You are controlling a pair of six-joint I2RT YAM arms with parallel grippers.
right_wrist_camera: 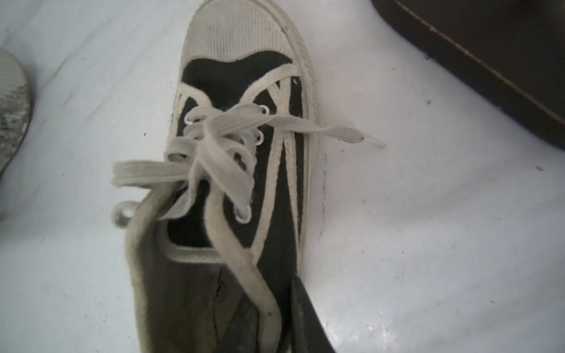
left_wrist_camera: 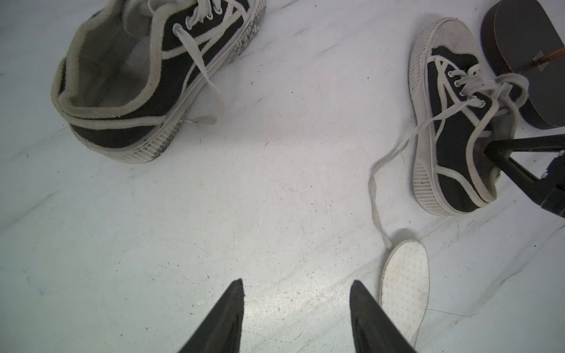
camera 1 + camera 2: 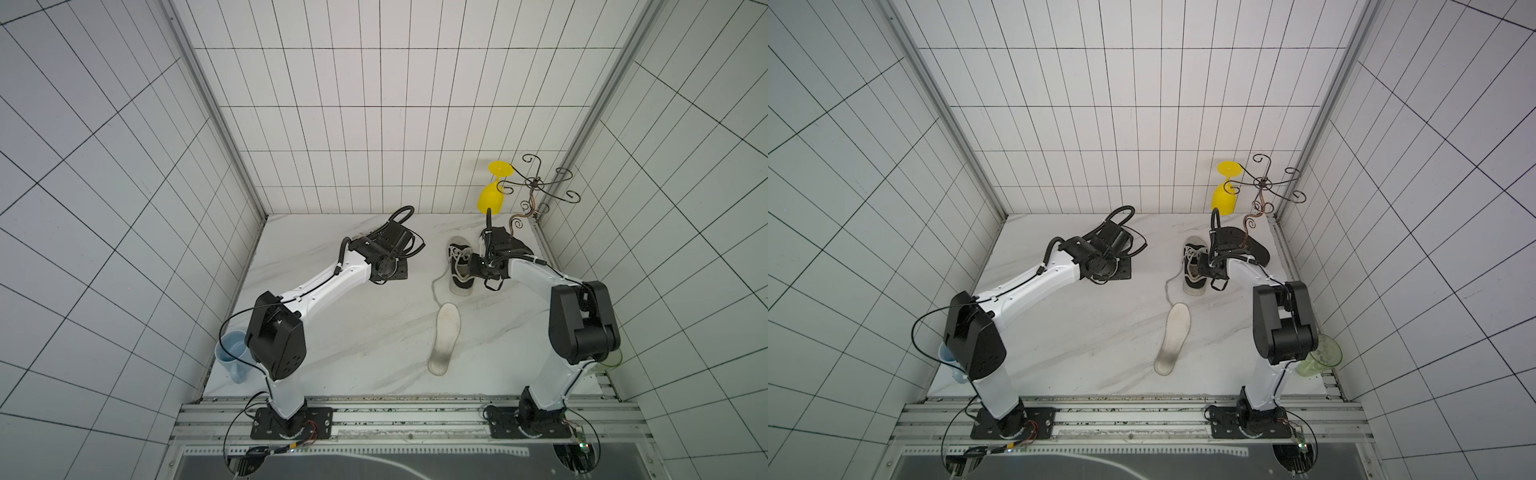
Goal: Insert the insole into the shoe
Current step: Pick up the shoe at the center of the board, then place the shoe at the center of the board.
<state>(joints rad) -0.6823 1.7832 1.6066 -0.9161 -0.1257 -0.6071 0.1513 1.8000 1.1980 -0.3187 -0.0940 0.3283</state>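
Note:
A black canvas shoe (image 3: 460, 266) with white trim and loose laces stands at the back right of the table, toe to the back wall. My right gripper (image 1: 272, 321) is shut on the side wall of its collar: one finger (image 1: 241, 324) is inside the opening, the other (image 1: 305, 318) outside. The left wrist view shows this same grip at the shoe (image 2: 452, 134). The white insole (image 3: 445, 338) lies flat on the table in front of the shoe, apart from it, also visible in a top view (image 3: 1173, 338). My left gripper (image 2: 297, 287) is open over bare table, the insole (image 2: 406, 290) just beside one fingertip.
A second black shoe (image 2: 146, 76) lies by my left arm. A wire rack (image 3: 536, 187) on a dark base (image 2: 526, 61) stands at the back right corner, holding a yellow glass (image 3: 490, 195). A blue mug (image 3: 232, 353) and a green glass (image 3: 1320, 357) stand by the arms' bases.

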